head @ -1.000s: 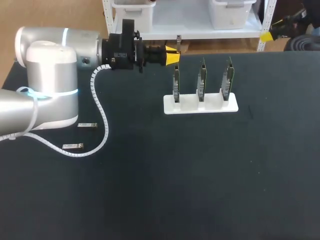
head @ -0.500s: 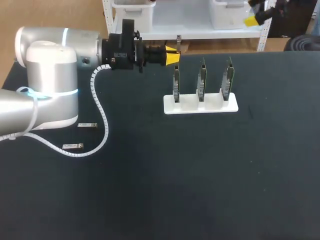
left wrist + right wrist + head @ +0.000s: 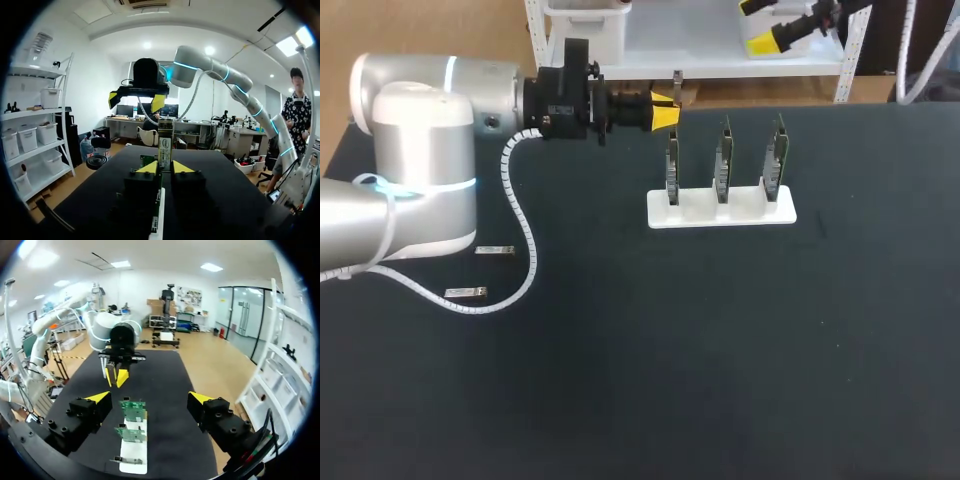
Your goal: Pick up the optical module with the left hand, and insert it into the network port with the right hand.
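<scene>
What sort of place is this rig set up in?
Probably a robotics test bench: a black table with a white stand holding three circuit boards, and the left tool shut on a small module.

A robotics lab: robot arm [image 3: 420,130] over black table [image 3: 720,380] bearing circuit-board rack [image 3: 720,213].

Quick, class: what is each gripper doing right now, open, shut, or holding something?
Left gripper: shut on the optical module.
Right gripper: open, holding nothing.
</scene>
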Tool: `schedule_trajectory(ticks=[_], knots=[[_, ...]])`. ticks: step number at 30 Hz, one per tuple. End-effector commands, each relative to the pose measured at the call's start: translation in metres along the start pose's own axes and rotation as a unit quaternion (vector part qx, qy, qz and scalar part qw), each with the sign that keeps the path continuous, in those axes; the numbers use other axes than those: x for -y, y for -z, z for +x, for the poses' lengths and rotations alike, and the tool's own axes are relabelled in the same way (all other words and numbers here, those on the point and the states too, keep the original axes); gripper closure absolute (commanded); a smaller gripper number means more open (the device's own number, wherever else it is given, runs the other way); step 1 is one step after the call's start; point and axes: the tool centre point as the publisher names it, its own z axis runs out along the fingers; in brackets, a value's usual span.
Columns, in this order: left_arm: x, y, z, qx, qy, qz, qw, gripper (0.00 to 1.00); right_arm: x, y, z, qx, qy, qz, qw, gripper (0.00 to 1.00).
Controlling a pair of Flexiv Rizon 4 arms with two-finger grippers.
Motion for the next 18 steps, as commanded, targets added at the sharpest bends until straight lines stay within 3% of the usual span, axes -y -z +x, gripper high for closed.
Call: schedule_trajectory(ticks=[1, 11, 18], knots=[[-0.001, 0.000, 0.000, -0.001, 0.000, 0.001, 1.000, 1.00, 0.004, -0.009, -0.003, 0.006, -0.005, -0.080, 0.997, 0.00], [-0.001, 0.000, 0.000, -0.001, 0.000, 0.001, 1.000, 1.00, -0.019, -0.023, -0.019, 0.001, -0.030, -0.048, 0.998, 0.00], [-0.001, 0.000, 0.000, -0.001, 0.000, 0.001, 1.000, 1.00, -0.026, -0.009, -0.016, -0.006, -0.061, 0.000, 0.998, 0.00]])
